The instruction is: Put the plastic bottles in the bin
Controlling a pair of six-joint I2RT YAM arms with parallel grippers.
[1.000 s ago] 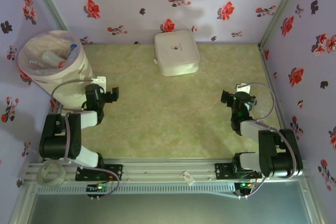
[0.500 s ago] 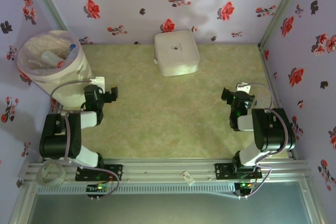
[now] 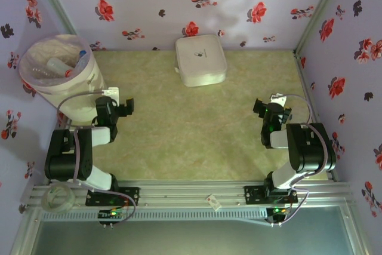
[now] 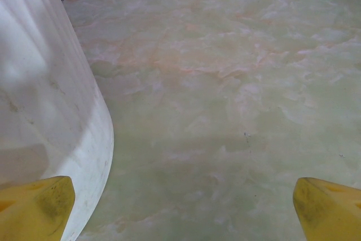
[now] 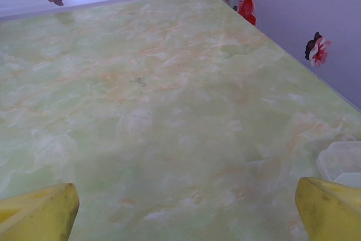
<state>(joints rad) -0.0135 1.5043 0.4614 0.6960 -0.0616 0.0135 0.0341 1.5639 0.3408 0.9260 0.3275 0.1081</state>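
**Top view, whole cell.** The bin (image 3: 55, 82), a white bucket with a pale bag liner, stands in the upper left of the frame on the green marbled table (image 3: 191, 141). The plastic bottles (image 3: 58, 64) lie inside it, seen through its open mouth, one with a blue cap. A flat white box (image 3: 200, 60) with rounded corners sits at upper centre near the flowered back wall (image 3: 179, 4), well apart from the bin. A clear ring (image 3: 59, 196) rests on the mounting rail (image 3: 191, 195) at lower left.

**Arm pose.** The left arm (image 3: 74, 153), lower left, is folded over its base with the forearm reaching up the frame. The left gripper (image 3: 126, 108) is just beside the foot of the bin. The right arm (image 3: 304, 153), lower right, is folded likewise, with the right gripper (image 3: 261, 110) over the table near the right wall.

**Left wrist view.** This view settles what the top view shows too small to read. The yellow left fingertips (image 4: 36, 207) sit in the two lower corners of the frame, spread wide, with only table surface between them. The bin's curved white wall rises along the left edge, close to the lower-left fingertip; whether they touch cannot be told.

**Right wrist view.** The yellow right fingertips (image 5: 36, 215) also sit in the two lower corners, spread wide and holding nothing. A corner of translucent plastic (image 5: 341, 165) shows at the right edge, just above the lower-right fingertip; what it is cannot be told.

**Count.** Two arms, two grippers, one bin, one box, one ring; there are several bottles, all in the bin, their exact number not readable
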